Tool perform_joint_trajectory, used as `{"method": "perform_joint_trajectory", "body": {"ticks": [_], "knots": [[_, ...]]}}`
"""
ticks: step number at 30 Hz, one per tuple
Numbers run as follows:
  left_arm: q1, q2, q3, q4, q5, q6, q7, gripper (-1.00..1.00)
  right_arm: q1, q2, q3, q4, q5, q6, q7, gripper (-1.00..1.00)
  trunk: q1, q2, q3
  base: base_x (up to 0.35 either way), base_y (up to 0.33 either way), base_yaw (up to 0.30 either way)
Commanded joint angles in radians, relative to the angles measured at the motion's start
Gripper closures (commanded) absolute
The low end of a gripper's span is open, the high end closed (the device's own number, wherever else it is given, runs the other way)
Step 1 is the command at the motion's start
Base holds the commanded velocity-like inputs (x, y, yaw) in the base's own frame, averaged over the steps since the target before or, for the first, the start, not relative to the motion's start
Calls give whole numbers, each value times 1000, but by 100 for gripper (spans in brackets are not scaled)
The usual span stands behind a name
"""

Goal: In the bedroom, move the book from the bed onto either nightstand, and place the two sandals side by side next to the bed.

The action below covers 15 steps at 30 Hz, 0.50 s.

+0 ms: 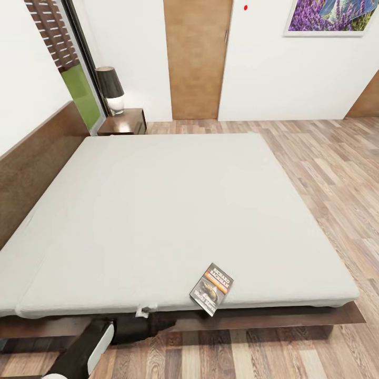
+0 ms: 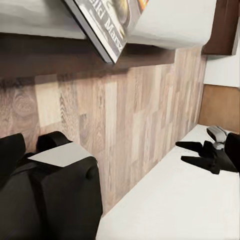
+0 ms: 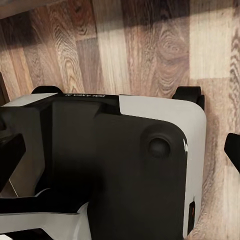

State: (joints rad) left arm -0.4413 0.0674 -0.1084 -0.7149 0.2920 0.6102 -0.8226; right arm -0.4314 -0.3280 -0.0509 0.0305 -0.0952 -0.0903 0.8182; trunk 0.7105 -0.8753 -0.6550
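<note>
The bed is filling most of the head view, its pale mattress lying bare on the dark frame, with the headboard running along the 9 o'clock side. The book is lying flat on the mattress at about 6 o'clock, right at the near edge, one corner hanging slightly past it. In the left wrist view the book is jutting out over the mattress edge above the plank floor.

A nightstand is standing at 11 o'clock beyond the far corner of the bed, carrying a lamp with a dark shade. A brown door is showing at 12 o'clock and a lavender painting at 1 o'clock.

The left arm is reaching in at 7 o'clock, low beside the bed frame, well apart from the book. The left gripper is sitting just at the mattress edge; whether its jaws are wide or narrow I cannot tell. The right wrist view is looking down at the robot's base and wood floor; the right gripper's state cannot be told either.
</note>
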Motion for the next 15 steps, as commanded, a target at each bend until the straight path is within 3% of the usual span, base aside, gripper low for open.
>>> {"method": "perform_joint_trajectory", "body": {"ticks": [1,7,8,11,12,15], "knots": [[17,12,-10,0,9,-5,1,-100,-1,0,-4,3,-1,-3,4,-100,0,-1,-1,0,0,0],[70,55,-19,0,9,-37,-21,-100,-1,0,-4,3,-1,-3,3,-100,0,-1,-1,0,0,0],[96,83,-21,11,9,-69,-58,-100,-1,0,-4,3,-1,-3,3,-100,0,-1,-1,0,0,0],[107,102,-21,41,8,-106,-83,-100,-1,0,-4,3,-1,-3,3,-100,0,-1,-1,0,0,0],[113,113,-21,96,7,-162,-97,-100,-1,0,-4,3,-1,-3,2,-100,0,-1,-1,0,0,0],[114,117,-21,120,7,-185,-101,-100,-1,0,-4,3,-1,-3,1,-100,0,-1,-1,0,0,0]]}}
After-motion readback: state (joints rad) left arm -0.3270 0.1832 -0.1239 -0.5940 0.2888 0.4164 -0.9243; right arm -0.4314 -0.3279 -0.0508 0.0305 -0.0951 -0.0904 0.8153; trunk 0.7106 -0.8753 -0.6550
